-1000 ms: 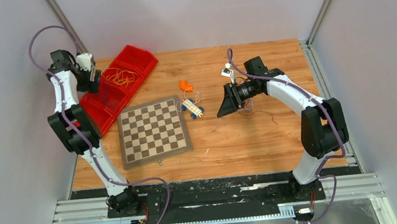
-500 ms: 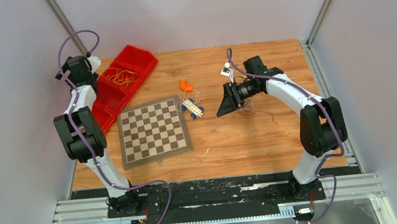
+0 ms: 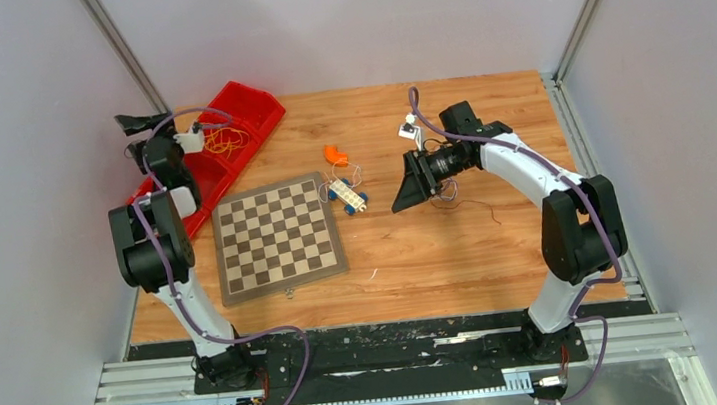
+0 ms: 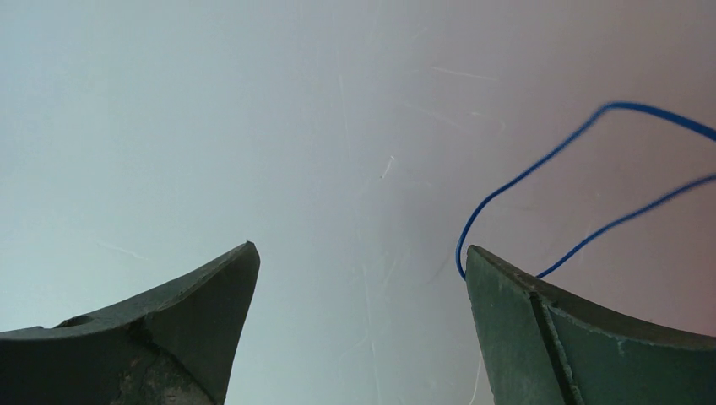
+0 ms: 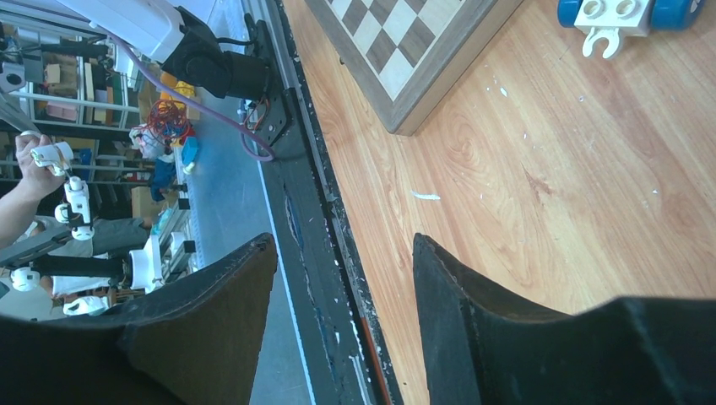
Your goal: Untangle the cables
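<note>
Left gripper (image 4: 359, 253) gapes wide at the wall, a thin blue wire (image 4: 523, 173) looping beside one finger, and right gripper (image 5: 342, 240) hovers half-spread and empty, while curly yellow-orange cables (image 3: 217, 137) lie in the red plastic bin (image 3: 259, 107) and darker strands (image 3: 449, 193) hang bunched, so untangling looks partly done.

**What sits on the wooden worktop**

The brown wooden worktop (image 3: 441, 264) holds a few things. A long red plastic tray with boxes in it (image 3: 246, 108) lies at the far left corner. Just beside it is a flat brown-and-cream checkered game board (image 3: 278, 236). Near the board's far right corner sits a little white-and-blue toy block on wheels (image 3: 348, 195), with a small orange plastic piece (image 3: 334, 154) close behind it. A thin dark red wire (image 3: 480, 204) lies further right.
</note>
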Motion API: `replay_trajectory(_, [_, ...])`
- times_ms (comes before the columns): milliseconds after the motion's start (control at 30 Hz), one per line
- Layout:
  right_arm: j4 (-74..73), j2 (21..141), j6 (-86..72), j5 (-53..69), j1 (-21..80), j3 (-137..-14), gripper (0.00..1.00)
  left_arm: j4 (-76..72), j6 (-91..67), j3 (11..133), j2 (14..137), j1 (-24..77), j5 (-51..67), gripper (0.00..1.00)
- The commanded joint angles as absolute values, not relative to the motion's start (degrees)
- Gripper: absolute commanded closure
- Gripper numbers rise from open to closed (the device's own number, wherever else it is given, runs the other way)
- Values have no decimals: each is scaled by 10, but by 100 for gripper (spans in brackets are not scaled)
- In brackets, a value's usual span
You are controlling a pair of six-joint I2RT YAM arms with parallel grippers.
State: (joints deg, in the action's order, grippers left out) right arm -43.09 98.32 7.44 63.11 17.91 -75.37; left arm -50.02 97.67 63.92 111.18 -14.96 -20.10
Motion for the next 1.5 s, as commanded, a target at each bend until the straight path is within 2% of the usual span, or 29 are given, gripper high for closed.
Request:
replay_trajectory(0, [-433, 976, 95, 645, 177, -774, 41, -560, 1111, 584, 1050, -149, -82, 0])
replay_trajectory(133, [-434, 977, 95, 648, 176, -777, 41, -432, 1181, 542, 991, -151, -13, 0])
replay_trajectory(300, [-437, 968, 101, 647, 172, -770, 40, -203, 1179, 581, 928, -137, -8, 0])
replay_trajectory(400, [-438, 965, 103, 649, 169, -764, 40, -165, 1160, 605, 920, -131, -18, 0])
replay_trajectory(500, [-439, 962, 104, 651, 168, -762, 40, -114, 1056, 652, 924, -118, -57, 0])
replay_trajectory(533, [-439, 961, 105, 651, 168, -761, 40, -85, 1019, 701, 929, -117, -64, 0])
replay_trajectory(667, [-440, 963, 107, 654, 167, -763, 40, 204, 732, 914, 973, -124, -62, 0])
replay_trajectory(700, [-440, 965, 106, 656, 167, -764, 40, 288, 707, 941, 981, -127, -44, 0])
replay_trajectory(767, [-440, 969, 106, 659, 167, -766, 40, 373, 646, 1011, 1001, -132, -21, 0])
replay_trajectory(867, [-440, 970, 105, 661, 167, -767, 40, 484, 570, 1055, 1031, -143, 41, 0])
replay_trajectory(1067, [-443, 965, 115, 656, 160, -754, 40, 557, 469, 1089, 1080, -156, 87, 2])
replay_trajectory(1233, [-447, 967, 119, 660, 152, -751, 40, 553, 388, 1100, 1120, -185, 113, 11])
replay_trajectory(1367, [-451, 967, 123, 660, 151, -749, 40, 589, 354, 1139, 1140, -208, 184, 13])
replay_trajectory(1467, [-451, 968, 125, 660, 150, -750, 40, 589, 332, 1128, 1108, -212, 247, 14])
